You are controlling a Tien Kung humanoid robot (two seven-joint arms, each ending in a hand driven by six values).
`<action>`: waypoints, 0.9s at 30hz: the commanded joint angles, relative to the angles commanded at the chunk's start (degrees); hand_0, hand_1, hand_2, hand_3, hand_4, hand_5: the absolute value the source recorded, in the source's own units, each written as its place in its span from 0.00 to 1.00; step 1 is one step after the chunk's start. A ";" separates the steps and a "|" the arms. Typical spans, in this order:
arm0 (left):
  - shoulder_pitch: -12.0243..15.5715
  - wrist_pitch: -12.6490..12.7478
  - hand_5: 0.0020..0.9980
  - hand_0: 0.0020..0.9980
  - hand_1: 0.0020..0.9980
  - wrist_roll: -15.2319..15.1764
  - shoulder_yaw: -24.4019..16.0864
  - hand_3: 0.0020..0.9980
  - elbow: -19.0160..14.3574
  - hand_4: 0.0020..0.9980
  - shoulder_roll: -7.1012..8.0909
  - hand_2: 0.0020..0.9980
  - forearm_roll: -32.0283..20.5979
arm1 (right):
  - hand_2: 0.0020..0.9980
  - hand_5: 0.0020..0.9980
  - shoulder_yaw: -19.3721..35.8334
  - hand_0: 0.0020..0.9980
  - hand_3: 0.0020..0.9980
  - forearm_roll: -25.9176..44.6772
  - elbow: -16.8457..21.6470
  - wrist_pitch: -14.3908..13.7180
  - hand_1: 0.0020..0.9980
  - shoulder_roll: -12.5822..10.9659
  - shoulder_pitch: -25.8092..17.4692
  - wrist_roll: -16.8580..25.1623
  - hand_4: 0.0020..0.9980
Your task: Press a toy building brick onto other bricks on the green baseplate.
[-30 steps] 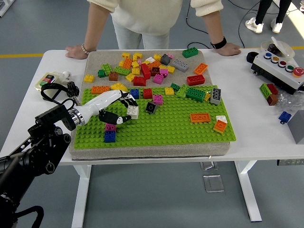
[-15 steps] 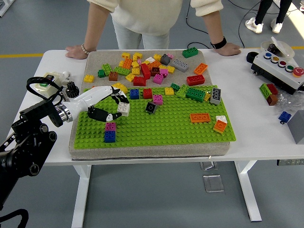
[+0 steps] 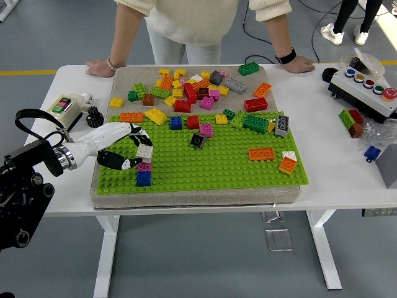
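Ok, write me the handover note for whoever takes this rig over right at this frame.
Left hand: fingers shut on a white brick, held just above the pink brick behind the blue one near the front left of the green baseplate.
Right hand: not in view.
Person stands at the far side, both hands resting on the table.
Done: white brick picked and brought over the pink brick.
Left: lower it, align the studs, press it on, release.

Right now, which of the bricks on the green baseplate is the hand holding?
The white brick in the left hand, directly above the pink brick behind the blue one. The other white brick lies at the baseplate's right end, untouched.
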 joint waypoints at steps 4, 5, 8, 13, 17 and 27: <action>1.35 -0.47 0.00 0.61 0.57 0.60 -1.05 0.53 -1.12 0.48 0.03 0.55 0.19 | 0.71 0.49 0.09 0.73 0.59 -0.13 0.00 0.05 0.66 -0.11 -0.09 -0.04 0.92; 1.75 -0.69 0.00 0.61 0.57 0.77 -1.28 0.53 -1.51 0.48 0.08 0.55 0.16 | 0.71 0.49 0.09 0.73 0.59 -0.15 0.00 0.05 0.66 -0.15 -0.11 -0.04 0.92; 2.42 -1.08 0.00 0.61 0.57 1.00 -1.73 0.53 -2.22 0.48 0.15 0.55 0.21 | 0.71 0.49 0.11 0.73 0.59 -0.15 0.00 0.07 0.66 -0.21 -0.15 -0.05 0.92; 3.76 -1.83 0.00 0.61 0.57 1.48 -2.20 0.53 -3.83 0.49 0.35 0.55 0.12 | 0.71 0.49 0.14 0.74 0.59 -0.20 0.00 0.18 0.66 -0.26 -0.29 -0.01 0.92; 4.75 -2.47 0.00 0.61 0.57 1.94 -2.07 0.53 -5.21 0.49 0.29 0.55 0.00 | 0.71 0.49 0.09 0.74 0.59 -0.21 0.00 0.22 0.66 -0.25 -0.32 0.16 0.92; 4.51 -2.42 0.00 0.61 0.57 2.41 -1.74 0.53 -5.26 0.49 -0.43 0.55 -0.53 | 0.71 0.50 0.07 0.74 0.59 -0.23 0.00 0.16 0.66 -0.34 -0.14 -0.04 0.92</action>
